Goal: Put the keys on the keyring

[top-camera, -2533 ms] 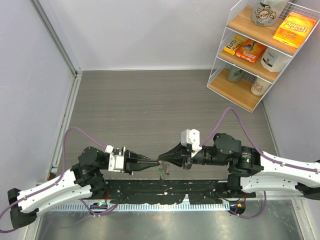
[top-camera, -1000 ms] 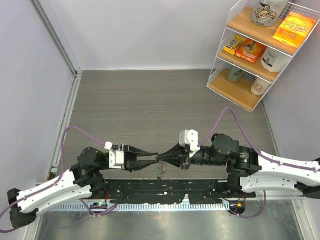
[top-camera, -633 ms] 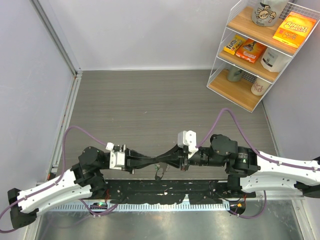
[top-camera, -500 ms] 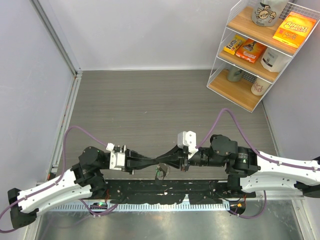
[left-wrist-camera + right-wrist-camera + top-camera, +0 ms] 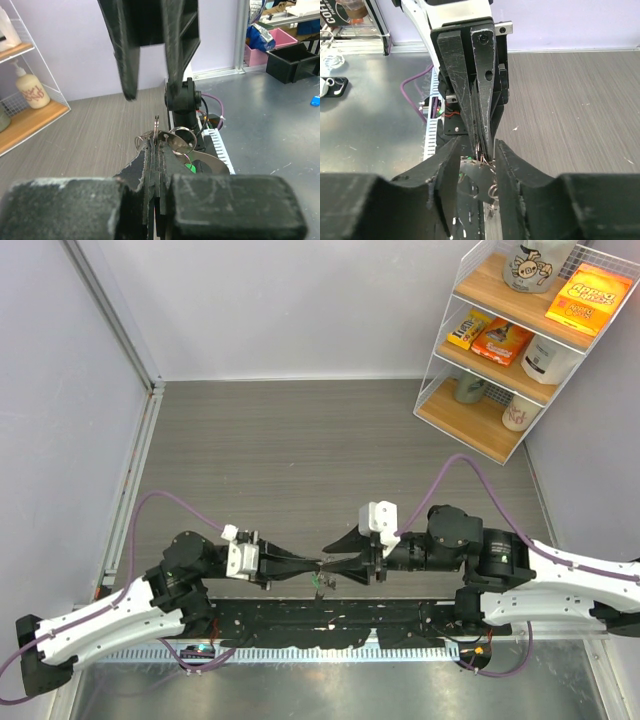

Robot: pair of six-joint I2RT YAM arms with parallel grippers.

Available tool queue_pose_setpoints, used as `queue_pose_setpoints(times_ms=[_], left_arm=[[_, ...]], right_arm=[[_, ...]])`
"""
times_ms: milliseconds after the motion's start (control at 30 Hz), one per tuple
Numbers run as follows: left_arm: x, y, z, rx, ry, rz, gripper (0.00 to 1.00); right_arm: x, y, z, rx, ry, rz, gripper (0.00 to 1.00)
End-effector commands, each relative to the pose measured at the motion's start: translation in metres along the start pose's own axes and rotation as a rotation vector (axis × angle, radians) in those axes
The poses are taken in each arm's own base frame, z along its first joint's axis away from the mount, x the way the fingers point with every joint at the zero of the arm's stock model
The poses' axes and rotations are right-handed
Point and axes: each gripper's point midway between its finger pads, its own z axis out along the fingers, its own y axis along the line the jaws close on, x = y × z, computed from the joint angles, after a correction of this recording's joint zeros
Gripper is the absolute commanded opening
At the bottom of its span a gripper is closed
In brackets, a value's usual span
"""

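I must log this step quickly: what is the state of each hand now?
Left hand: closed, holding the keyring.
Right hand: open, its fingers on either side of the left hand's tips.

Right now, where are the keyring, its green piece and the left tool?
keyring [image 5: 181, 129], left wrist view, top arc of the loop.
green piece [image 5: 190, 167], left wrist view, its middle.
left tool [image 5: 318, 565], top external view, between its closed fingertips.

A dark container [image 5: 340, 12] reads "COFF"; print on the yellow box [image 5: 590, 300] blurs.
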Motion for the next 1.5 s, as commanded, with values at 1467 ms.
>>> queue_pose_setpoints(times_ms=[1467], left_arm=[[0.014,-0.018,0.013,0.138,0.64,-0.383,0.0]], right_arm=[[0.023,0.003,-0.023,-0.095,0.38,-0.16,0.46]])
